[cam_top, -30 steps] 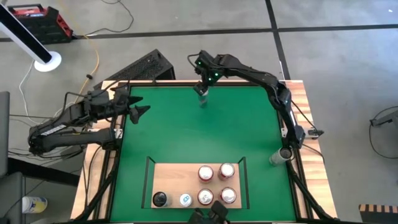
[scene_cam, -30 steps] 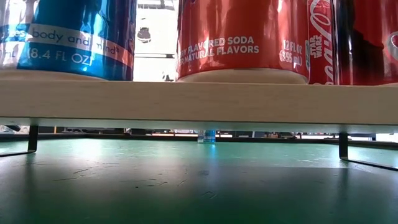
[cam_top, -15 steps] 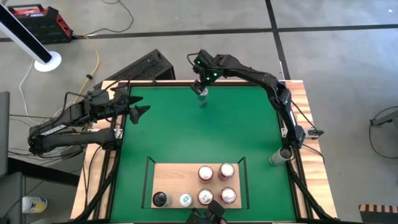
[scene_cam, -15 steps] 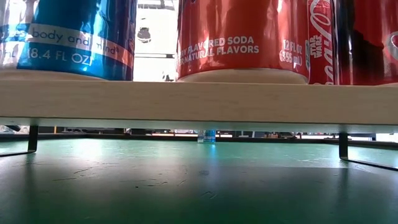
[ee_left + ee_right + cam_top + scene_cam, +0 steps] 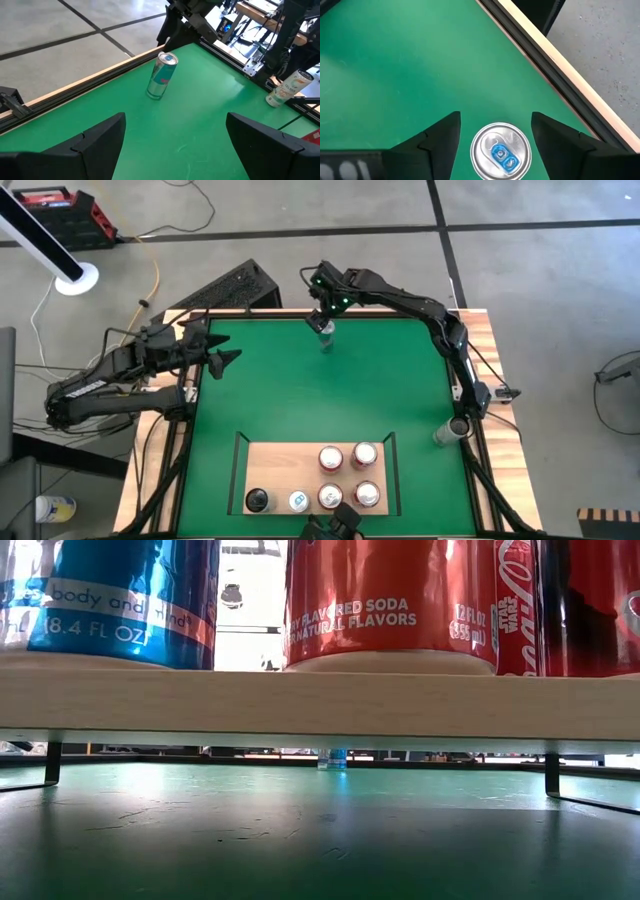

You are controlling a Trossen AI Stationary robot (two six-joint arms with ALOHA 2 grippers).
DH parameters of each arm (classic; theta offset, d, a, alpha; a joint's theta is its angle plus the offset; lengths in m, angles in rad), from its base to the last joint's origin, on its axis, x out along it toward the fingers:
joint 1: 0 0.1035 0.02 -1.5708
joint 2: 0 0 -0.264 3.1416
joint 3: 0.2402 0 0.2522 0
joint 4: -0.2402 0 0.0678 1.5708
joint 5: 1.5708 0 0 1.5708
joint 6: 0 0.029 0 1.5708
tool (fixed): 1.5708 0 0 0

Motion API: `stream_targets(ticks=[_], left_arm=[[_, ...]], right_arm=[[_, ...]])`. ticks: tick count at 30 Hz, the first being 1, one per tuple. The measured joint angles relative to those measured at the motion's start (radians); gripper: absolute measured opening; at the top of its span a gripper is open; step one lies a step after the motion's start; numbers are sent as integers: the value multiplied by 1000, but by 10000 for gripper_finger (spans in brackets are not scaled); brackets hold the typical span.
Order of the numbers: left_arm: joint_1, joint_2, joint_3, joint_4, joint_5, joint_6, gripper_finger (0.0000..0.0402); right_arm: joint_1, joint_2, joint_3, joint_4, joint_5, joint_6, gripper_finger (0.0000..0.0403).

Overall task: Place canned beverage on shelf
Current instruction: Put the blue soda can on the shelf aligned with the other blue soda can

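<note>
Standing six cans deep on the shelf (image 5: pixel 280 463) at the near edge of the green mat (image 5: pixel 280 390), leaving open spots in its back row for one more. Waiting well off from the shelf at the mat's left rim, left gripper (image 5: pixel 228 360) spread wide and empty. Hovering farthest from the shelf, by the mat's far rail, right gripper (image 5: pixel 493 134) spread and straddling the upright silver can (image 5: pixel 501 151) from above, apparently lining up a grasp, not yet pinching.
</note>
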Motion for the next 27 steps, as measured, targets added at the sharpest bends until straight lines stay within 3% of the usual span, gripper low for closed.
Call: stream_targets(ticks=[11,14,18,27], left_arm=[[0,0,0,0,0,0,329],[0,0,0,0,0,0,329],[0,0,0,0,0,0,329],[0,0,0,0,2,8,329]], right_arm=[[0,0,0,-54,4,-2,349],[10,0,0,-73,63,4,366],[32,0,0,-88,156,15,372],[44,0,0,-105,165,149,371]])
